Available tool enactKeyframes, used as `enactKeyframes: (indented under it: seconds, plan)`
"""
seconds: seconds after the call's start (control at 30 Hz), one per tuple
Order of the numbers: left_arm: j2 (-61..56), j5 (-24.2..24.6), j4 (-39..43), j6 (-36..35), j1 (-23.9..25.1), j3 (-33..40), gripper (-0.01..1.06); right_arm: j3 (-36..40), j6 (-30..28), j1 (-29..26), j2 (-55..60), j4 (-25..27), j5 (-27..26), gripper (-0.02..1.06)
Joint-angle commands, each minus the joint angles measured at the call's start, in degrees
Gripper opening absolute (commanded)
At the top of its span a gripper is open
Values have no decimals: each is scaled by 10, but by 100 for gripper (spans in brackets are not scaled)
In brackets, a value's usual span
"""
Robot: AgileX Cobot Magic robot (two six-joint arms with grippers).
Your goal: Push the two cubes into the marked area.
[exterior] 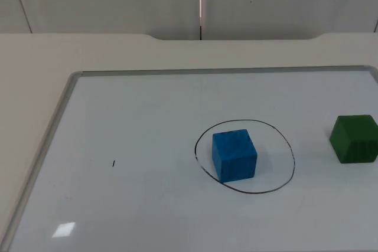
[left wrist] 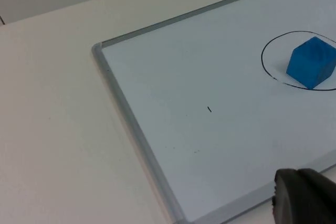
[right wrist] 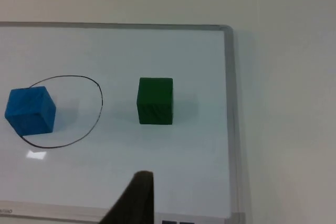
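Cubes on a whiteboard, one already inside the drawn ring.

Blue cube (exterior: pixel 234 155) sits within the marked area (exterior: pixel 283 143), a hand-drawn black oval, toward its left side and close to the near-left line; green cube (exterior: pixel 354 138) stands well apart to the right, outside the ring, so it probably needs a leftward push. Whiteboard (exterior: pixel 118 116) lies flat on the counter (exterior: pixel 35 63). Left end effector (left wrist: pixel 304 198) and right end effector (right wrist: pixel 134 200) wait back at the near edge; the left one's fingers are shut, but I cannot tell how the right one's stand.

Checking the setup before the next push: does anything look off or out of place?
Nothing damaged. The green cube sits outside the drawn ring; the blue cube is inside, near its left edge, turned slightly askew.
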Motion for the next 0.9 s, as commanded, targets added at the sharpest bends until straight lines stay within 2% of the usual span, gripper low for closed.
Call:
enactKeyframes:
  seconds: [0.0,0.17,0.23,0.27,0.43,0.47,0.6,0.63,0.7,0.8,0.83,0.87]
  plan:
    - [-3,-1,8,-8,1,3,0,-16,-17,-1,16,12,-23,105]
    - [-3,-1,8,-8,1,3,0,-40,-30,-1,87,22,-69,99]
    - [-3,-1,13,-16,1,3,0,-51,-30,-1,154,21,-102,91]
    - [-3,-1,13,-16,1,3,0,-51,-30,-1,154,21,-102,91]
    - [-3,-1,16,-22,1,3,0,-52,-30,-1,312,20,-190,67]
    - [-3,-1,16,-22,1,3,0,-52,-30,-1,312,20,-190,67]
    - [-3,-1,16,-22,1,3,0,-52,-26,-1,446,20,-260,46]
    - [-3,-1,16,-22,1,3,0,-52,-26,-1,446,20,-260,46]
    - [-3,-1,16,-22,1,3,0,-55,-25,-1,512,21,-285,34]
    - [-3,-1,16,-22,1,3,0,-80,-25,-1,605,26,-286,13]
    - [-3,-1,16,-22,1,3,0,-93,-25,-1,631,32,-283,8]
    - [-3,-1,16,-22,1,3,0,-93,-25,-1,631,32,-283,8]
